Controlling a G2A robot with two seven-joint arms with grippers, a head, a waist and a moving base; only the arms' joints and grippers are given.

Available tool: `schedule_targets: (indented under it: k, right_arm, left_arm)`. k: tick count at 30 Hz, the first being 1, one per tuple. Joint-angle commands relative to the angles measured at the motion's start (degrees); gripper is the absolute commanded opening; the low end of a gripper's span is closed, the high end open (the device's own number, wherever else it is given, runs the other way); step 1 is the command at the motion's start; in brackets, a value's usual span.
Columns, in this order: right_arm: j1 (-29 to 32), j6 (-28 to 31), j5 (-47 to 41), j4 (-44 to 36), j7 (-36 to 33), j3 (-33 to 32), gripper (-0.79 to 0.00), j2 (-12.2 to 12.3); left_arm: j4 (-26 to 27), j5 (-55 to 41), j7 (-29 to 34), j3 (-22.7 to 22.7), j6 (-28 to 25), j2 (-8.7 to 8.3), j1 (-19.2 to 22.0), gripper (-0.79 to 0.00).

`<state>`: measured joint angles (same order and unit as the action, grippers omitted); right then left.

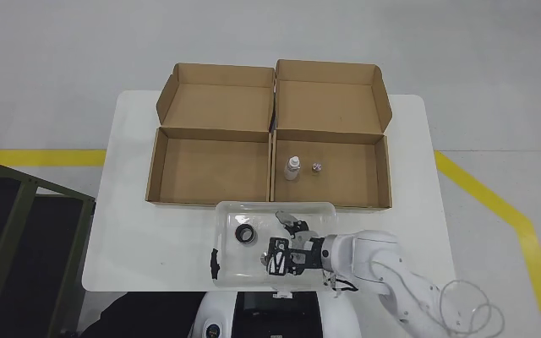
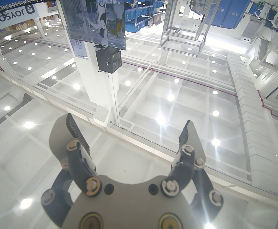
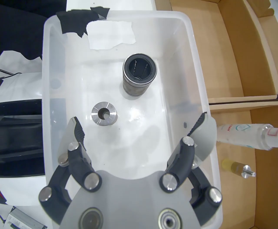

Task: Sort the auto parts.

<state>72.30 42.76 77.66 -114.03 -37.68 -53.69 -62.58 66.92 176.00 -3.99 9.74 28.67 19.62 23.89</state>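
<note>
The robot's right end effector [image 3: 139, 121] hangs released, fingers spread wide, over a clear plastic rectangular tub [image 3: 192, 56] on the white bench [image 1: 127, 237]. Nothing is in its grip. Just ahead of one fingertip [image 3: 76, 124], a small silver slotted metal ring [image 3: 103, 113] stands on the tub floor. Farther ahead, between the lines of the two fingers, a dark steel-rimmed cylindrical bearing [image 3: 139, 74] stands upright with its bore facing up, apart from the ring. The other fingertip [image 3: 202, 121] sits at the tub wall that faces two open brown cardboard boxes [image 1: 211, 169]. Outside that finger, in the nearer box [image 1: 372, 177], a white plastic bottle [image 3: 245, 135] and a small yellow vial with a metal tip [image 3: 237, 168] lie near each other without touching. Strips of black tape [image 3: 80, 20] and a torn white paper label [image 3: 110, 34] mark the tub's end farthest from the end effector. The left end effector [image 2: 128, 121] is also released and grasps nothing, its toothed fingers parted and pointing up at a lit white ceiling.
</note>
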Motion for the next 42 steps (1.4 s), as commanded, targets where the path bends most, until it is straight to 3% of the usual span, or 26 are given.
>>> schedule_targets:
  k: [1, 20, 35, 37, 42]
  right_arm:
    - [-0.57, 0.09, -0.30, 0.49, -0.60, 0.56, 0.000, -0.11]
    - [-3.56, 0.20, 1.13, 5.45, -2.39, 5.36, -0.009, -0.88]
    - [-6.42, 0.90, 0.37, 8.90, -1.80, 9.15, -0.259, -1.91]
    - [-6.54, 0.96, 0.44, 8.84, -1.86, 9.54, -0.388, -1.98]
    - [-6.65, 0.87, 0.72, 8.76, -2.02, 10.00, -0.474, -2.05]
  left_arm:
    - [0.00, 0.00, 0.00, 0.00, 0.00, 0.00, 0.00, 0.000]
    - [0.00, 0.00, 0.00, 0.00, 0.00, 0.00, 0.00, 0.000]
    - [0.00, 0.00, 0.00, 0.00, 0.00, 0.00, 0.00, 0.000]
    - [0.00, 0.00, 0.00, 0.00, 0.00, 0.00, 0.00, 0.000]
    - [0.00, 0.00, 0.00, 0.00, 0.00, 0.00, 0.00, 0.000]
